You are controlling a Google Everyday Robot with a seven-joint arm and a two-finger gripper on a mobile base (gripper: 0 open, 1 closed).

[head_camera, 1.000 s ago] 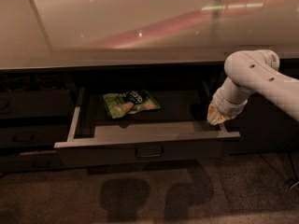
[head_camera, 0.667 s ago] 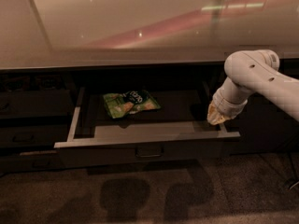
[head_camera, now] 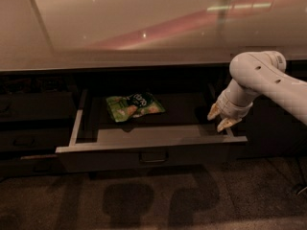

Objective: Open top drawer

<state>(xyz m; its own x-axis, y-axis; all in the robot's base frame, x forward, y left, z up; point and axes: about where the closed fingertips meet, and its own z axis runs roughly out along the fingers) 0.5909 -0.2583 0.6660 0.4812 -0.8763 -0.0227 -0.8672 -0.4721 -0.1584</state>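
Drawer: the wide dark drawer (head_camera: 115, 161) under the worktop is pulled far out towards the camera. Its flat front faces us, and its grey top rim runs from left to right across the picture.
Handle: a small dark loop handle (head_camera: 153, 157) sits at the centre of the front, and nothing touches it.
Tray: the inside tray (head_camera: 187, 110) is dark and open to view, with pale side rails at the left and at the right.
Bag: one green snack bag (head_camera: 135, 106) lies flat in the tray, left of the middle and near the back, a little turned.
Tool: the tool (head_camera: 219, 118) is at the right end of the drawer, over the right rail and just behind the front rim, pointing down and to the left.
Tool state: the two tan fingertips (head_camera: 213, 112) stand apart, so the tool is open, with nothing between them. Whether the lower tip touches the rail, I cannot tell.
Arm: the white arm (head_camera: 259, 75) comes in from the right edge, bends at a round joint and goes down to the tool.
Worktop: the pale glossy worktop (head_camera: 120, 28) fills the upper part of the picture, with reddish and white reflections.
Left fronts: shallower dark left fronts (head_camera: 29, 111) stand beside the drawer, set back behind its open front.
Floor: the grey speckled floor (head_camera: 249, 195) lies below, with two soft shadows (head_camera: 127, 200) in front of the drawer.
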